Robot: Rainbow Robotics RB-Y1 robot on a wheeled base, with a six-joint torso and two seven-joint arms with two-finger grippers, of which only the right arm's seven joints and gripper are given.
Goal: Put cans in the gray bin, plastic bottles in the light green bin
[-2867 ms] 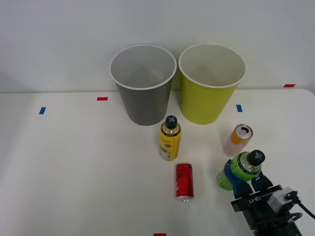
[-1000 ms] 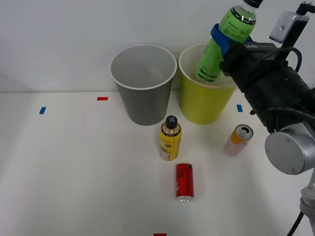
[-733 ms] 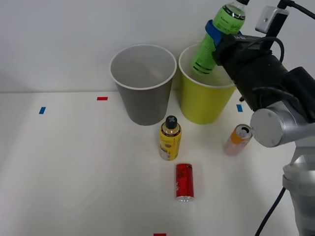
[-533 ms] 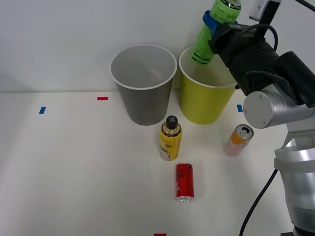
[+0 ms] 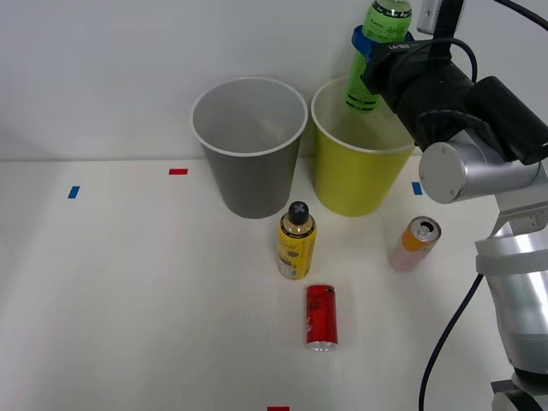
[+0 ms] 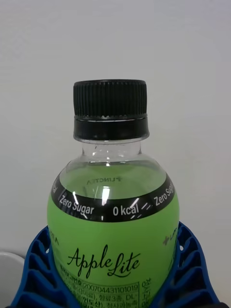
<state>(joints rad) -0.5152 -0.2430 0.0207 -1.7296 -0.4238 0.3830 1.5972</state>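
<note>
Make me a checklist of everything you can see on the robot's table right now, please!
Surface: white table with small red and blue tape marks.
Job's things: green bottle held upright above the light green bin; gray bin beside it; yellow bottle standing; red can lying down; orange can standing.
Clutter: nothing seen.
Grippers: right gripper shut on the green bottle.
Cables: black cable hanging by the arm.
Surroundings: plain white wall.
</note>
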